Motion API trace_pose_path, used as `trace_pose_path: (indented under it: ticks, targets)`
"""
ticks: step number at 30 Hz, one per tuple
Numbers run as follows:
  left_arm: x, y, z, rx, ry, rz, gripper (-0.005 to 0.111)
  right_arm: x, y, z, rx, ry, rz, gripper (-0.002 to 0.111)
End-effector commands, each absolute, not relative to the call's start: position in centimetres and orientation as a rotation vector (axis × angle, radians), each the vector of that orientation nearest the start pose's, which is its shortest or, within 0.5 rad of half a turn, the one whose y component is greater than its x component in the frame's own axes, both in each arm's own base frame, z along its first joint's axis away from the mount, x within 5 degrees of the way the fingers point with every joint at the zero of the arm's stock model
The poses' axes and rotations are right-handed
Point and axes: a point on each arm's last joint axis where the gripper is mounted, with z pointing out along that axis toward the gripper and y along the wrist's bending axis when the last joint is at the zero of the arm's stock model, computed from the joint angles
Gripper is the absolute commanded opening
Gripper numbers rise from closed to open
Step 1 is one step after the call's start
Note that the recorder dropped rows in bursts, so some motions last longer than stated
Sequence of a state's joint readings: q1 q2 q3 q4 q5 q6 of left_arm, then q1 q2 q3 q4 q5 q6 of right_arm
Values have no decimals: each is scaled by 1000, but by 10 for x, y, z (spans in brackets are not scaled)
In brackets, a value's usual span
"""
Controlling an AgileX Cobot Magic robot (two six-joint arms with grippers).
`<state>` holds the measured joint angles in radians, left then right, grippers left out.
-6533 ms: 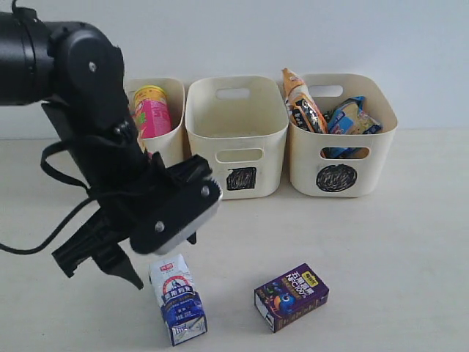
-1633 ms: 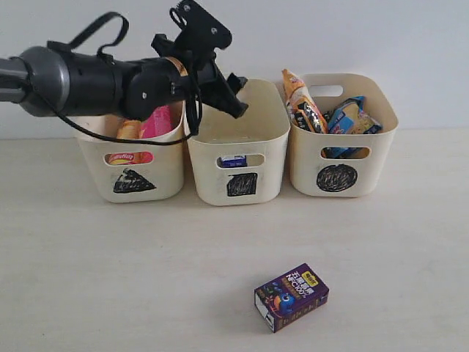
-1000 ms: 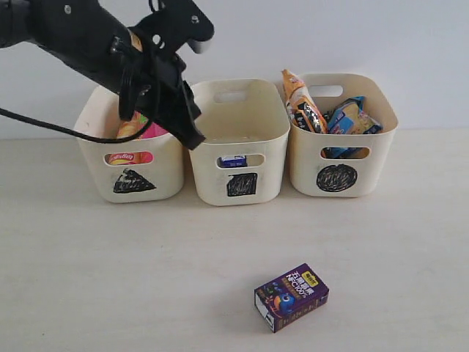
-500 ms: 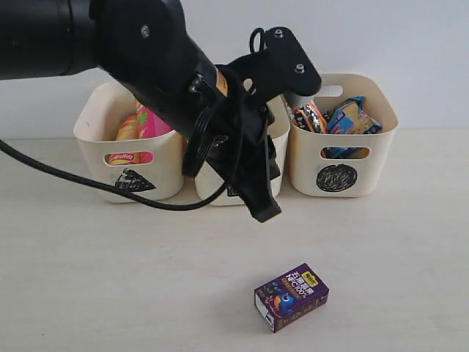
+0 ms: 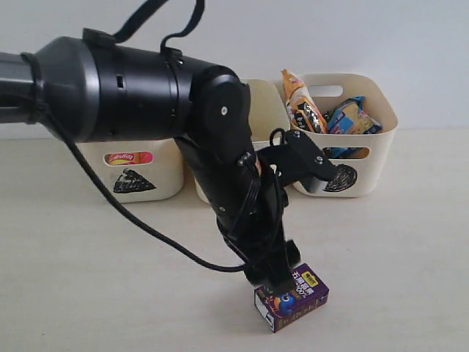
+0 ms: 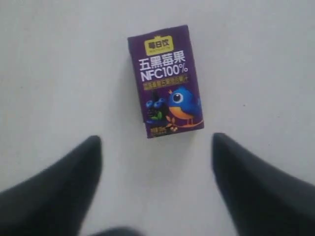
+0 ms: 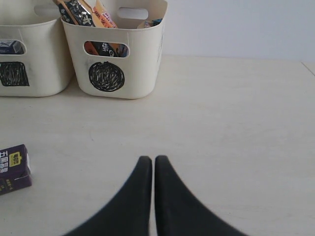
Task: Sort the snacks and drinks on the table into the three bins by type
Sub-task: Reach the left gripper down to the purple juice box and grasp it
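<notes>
The dark purple drink carton (image 5: pixel 293 297) lies flat on the table (image 5: pixel 396 249) near the front. My left gripper (image 5: pixel 277 282) hangs just over its left end. In the left wrist view the carton (image 6: pixel 166 81) lies just beyond the fingertips, and the left gripper (image 6: pixel 155 138) is open with only bare table between its fingers. My right gripper (image 7: pixel 150 158) is shut and empty, low over the table, with the carton (image 7: pixel 14 167) off to one side. The orange-black packet (image 5: pixel 302 103) and the blue-white packet (image 5: pixel 350 117) stand in the circle bin (image 5: pixel 341 176).
The triangle bin (image 5: pixel 132 180) shows a tube's label through its slot. My left arm hides most of the square bin (image 5: pixel 265 110). In the right wrist view a blue carton (image 7: pixel 10 46) shows through the slot of the square bin (image 7: pixel 29 73), beside the circle bin (image 7: pixel 142 64).
My left arm has swung from above the bins down and forward to the purple carton. Its jaws, open a moment ago, are still open. The right gripper has not moved.
</notes>
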<state>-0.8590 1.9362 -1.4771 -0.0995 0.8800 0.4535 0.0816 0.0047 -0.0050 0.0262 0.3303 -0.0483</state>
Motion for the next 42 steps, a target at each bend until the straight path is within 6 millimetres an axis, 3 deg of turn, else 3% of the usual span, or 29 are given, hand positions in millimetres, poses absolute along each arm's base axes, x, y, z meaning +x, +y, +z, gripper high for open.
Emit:
trace_pose_path:
  ticks: [1,3,7,13,20,28,32,40,42]
  targets:
    - [249,-328,204,1749,2290,-286,101,54,5,184,-104,1802,41,0]
    - [245,-334,200,1763,2281,-297,107,54,5,184,-104,1802,41,0]
    - [240,-344,190,1704,2337,-285,104,54,5,184,-104,1802,41,0]
    - [247,-356,174,1629,2409,-224,102,54,5,184,-106,1802,40,0]
    - [256,-365,166,1684,2407,-212,102,54,5,184,-104,1802,42,0]
    - [279,-357,149,1629,2488,-200,102,54,5,184,-106,1802,40,0]
    - [281,-356,140,1643,2492,-193,102,54,5,184,-103,1803,44,0]
    - [282,-362,128,1634,2477,-249,90,54,5,184,-105,1802,41,0]
    - [282,-362,128,1638,2472,-249,79,54,5,184,-104,1802,43,0]
